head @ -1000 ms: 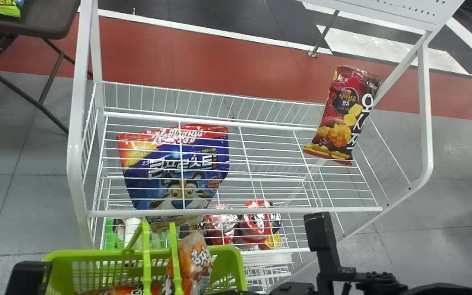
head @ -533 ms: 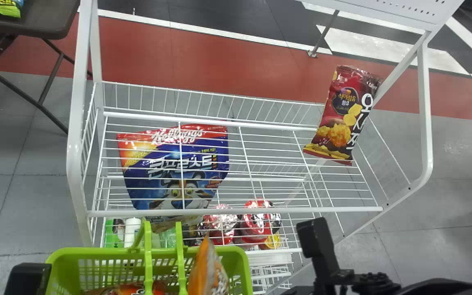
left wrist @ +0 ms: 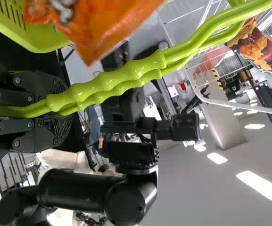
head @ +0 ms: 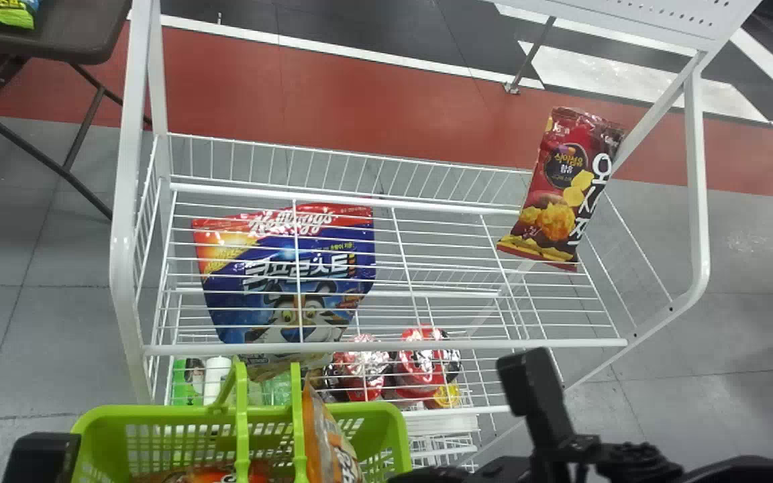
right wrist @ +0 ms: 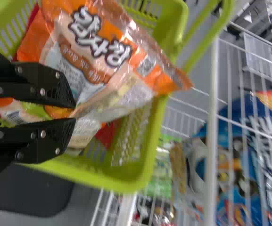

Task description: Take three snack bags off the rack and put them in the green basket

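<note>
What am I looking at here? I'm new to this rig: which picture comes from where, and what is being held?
These come from a two-armed robot's own cameras. The head view looks forward and down; each wrist view looks along one arm, turned on its side.

In the left wrist view, the left gripper is clamped on the handles of the green basket. In the right wrist view, the right gripper pinches an orange snack bag over that basket, which already holds other packets.

Ahead stands the white wire rack: a red snack bag at its right, a blue bag behind wires on the left.
</note>
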You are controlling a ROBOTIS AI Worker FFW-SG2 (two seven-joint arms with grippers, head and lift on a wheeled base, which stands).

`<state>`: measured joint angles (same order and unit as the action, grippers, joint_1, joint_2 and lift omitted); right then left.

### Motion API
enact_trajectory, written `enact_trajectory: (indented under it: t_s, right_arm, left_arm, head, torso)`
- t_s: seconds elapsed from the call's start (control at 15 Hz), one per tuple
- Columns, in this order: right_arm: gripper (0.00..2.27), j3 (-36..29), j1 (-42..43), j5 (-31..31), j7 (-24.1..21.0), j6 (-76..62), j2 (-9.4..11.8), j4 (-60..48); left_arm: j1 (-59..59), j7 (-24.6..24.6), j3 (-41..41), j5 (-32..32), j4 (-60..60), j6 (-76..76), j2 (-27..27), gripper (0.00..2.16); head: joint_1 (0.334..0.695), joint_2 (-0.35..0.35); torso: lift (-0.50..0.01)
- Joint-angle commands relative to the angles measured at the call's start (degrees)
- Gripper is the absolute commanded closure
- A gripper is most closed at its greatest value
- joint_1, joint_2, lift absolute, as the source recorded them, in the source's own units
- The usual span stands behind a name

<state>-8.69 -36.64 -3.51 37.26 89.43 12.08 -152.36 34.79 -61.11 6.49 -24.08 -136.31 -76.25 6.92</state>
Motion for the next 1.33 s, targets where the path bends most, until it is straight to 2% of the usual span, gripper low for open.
enact_trajectory:
  t_s: [0.0,0.13,0.27,0.33,0.4,0.6,0.87,1.0,1.27]
  right_arm:
    - [0.05,-3.17,0.08,1.66,0.09,0.65,-1.71,-2.59]
    - [0.07,-5.19,-1.77,-0.01,0.18,0.65,-3.64,-4.26]
    - [0.09,-8.45,-3.88,-6.07,-0.52,0.65,-8.65,-3.64]
    - [0.09,-9.68,-4.67,-9.85,-3.16,-8.09,-11.02,-2.85]
    - [0.10,-8.18,-6.52,-10.55,-7.03,-19.51,-11.64,-2.76]
    - [0.13,-4.31,-9.50,-11.61,-12.04,-47.64,-12.13,-0.21]
    - [0.13,-0.27,-11.96,-10.38,-15.82,-86.48,-12.13,10.68]
    - [0.13,1.57,-12.67,-9.67,-20.39,-85.61,-12.13,12.97]
    - [0.14,2.54,-13.72,-9.32,-23.90,-76.99,-12.13,11.39]
  left_arm:
    - [-0.33,0.11,0.19,0.00,0.17,-0.01,-0.15,1.75]
    - [-0.42,0.37,0.28,0.00,0.25,-0.01,-0.15,1.75]
    - [-0.42,0.46,0.19,0.00,0.34,-0.01,-0.15,1.75]
    - [-0.42,0.55,0.28,0.00,0.43,-0.01,-0.24,1.75]
    - [-0.42,0.64,0.28,0.00,0.52,0.17,-0.24,1.75]
    - [-0.51,0.64,0.19,0.09,1.31,1.58,-0.24,1.75]
    - [-0.51,0.28,0.19,0.09,2.10,3.16,-0.24,1.75]
    - [-0.95,0.28,0.11,0.09,2.80,3.16,-0.24,1.75]
    - [-1.48,0.64,1.07,0.44,3.59,3.33,-0.24,1.75]
  head:
    - [0.695,-0.350]
    - [0.695,-0.350]
    - [0.695,-0.350]
    - [0.695,-0.350]
    - [0.695,-0.350]
    - [0.695,-0.350]
    - [0.695,-0.350]
    - [0.695,-0.350]
    - [0.695,-0.350]
  torso:
    - [-0.023]
    - [-0.023]
    - [-0.023]
    - [-0.023]
    - [-0.023]
    - [-0.023]
    - [-0.023]
    - [-0.023]
    - [-0.023]
